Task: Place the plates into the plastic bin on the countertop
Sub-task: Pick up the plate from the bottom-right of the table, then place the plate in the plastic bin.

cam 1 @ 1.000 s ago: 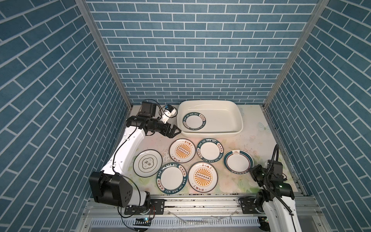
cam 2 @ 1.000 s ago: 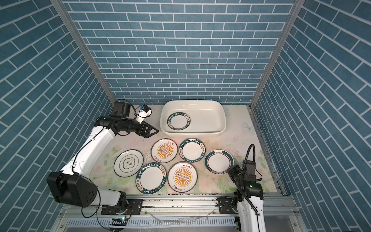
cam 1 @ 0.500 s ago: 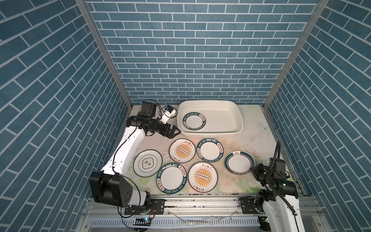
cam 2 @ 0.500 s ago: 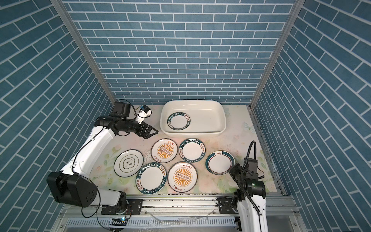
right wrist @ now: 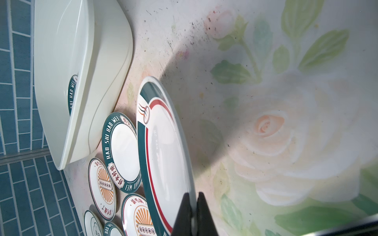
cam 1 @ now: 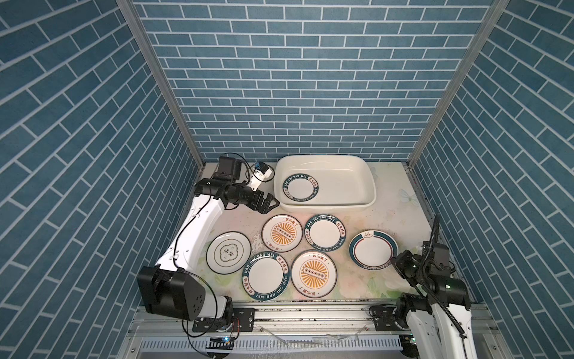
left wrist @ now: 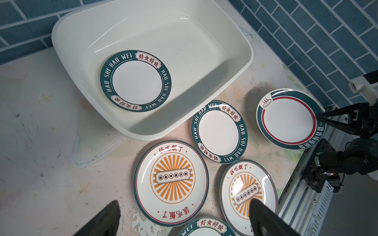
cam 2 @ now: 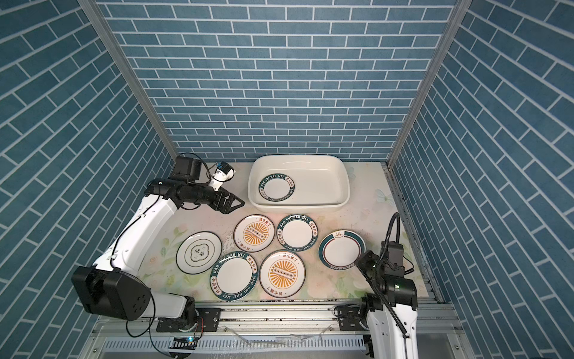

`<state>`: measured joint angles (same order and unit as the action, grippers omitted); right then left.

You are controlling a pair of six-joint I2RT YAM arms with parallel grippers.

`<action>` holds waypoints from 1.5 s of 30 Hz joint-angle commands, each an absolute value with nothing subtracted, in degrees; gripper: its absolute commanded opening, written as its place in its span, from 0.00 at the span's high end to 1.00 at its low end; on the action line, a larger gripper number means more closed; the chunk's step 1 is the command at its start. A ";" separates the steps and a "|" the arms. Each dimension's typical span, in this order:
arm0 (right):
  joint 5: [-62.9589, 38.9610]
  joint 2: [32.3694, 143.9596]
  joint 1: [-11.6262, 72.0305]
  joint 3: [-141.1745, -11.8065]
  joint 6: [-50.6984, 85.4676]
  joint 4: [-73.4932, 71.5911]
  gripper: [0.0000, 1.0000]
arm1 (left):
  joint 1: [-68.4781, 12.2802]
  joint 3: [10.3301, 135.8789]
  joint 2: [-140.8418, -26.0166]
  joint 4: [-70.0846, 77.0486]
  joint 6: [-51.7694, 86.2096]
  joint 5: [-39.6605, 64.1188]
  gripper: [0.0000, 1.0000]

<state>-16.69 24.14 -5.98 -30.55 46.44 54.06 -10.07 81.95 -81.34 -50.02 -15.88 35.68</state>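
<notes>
Now: your right pincer (right wrist: pixel 194 195) is clenched on the ringed plate (right wrist: pixel 169 147).
Changed: whole plate lifted clear of the counter.
Meaning: bin (right wrist: pixel 98 61) ahead comes next.

Walls (cam 1: pixel 295 77) with a blue brick pattern and pale joints stand on three sides of the counter (cam 1: pixel 397 217). Two grey metal posts (cam 1: pixel 167 93) (cam 1: pixel 446 93) rise from its two far corners, leaning outward. A metal rail (cam 1: pixel 310 314) runs along its near edge, and below it is a slotted grey grille (cam 1: pixel 295 352). In the left wrist view a clear plastic piece (left wrist: pixel 92 151) lies flat on the counter; what it is I cannot tell.
</notes>
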 commanded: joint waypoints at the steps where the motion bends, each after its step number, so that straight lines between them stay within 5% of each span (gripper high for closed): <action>1: -16.93 24.48 -6.12 -33.33 44.39 56.88 0.97 | -10.52 83.65 -80.94 -52.10 -16.69 36.21 0.00; 26: -22.90 32.15 -6.17 -44.18 44.07 53.18 0.97 | -10.45 83.85 -81.42 -50.67 -14.21 32.96 0.00; 45: -25.71 49.45 -5.54 -53.69 44.47 40.42 0.98 | -9.62 82.81 -79.82 -49.45 -13.89 30.39 0.00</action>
<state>-23.88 48.03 -5.87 -50.78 44.93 45.25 -9.91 82.39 -81.30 -49.50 -13.89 30.87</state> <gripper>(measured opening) 0.072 0.995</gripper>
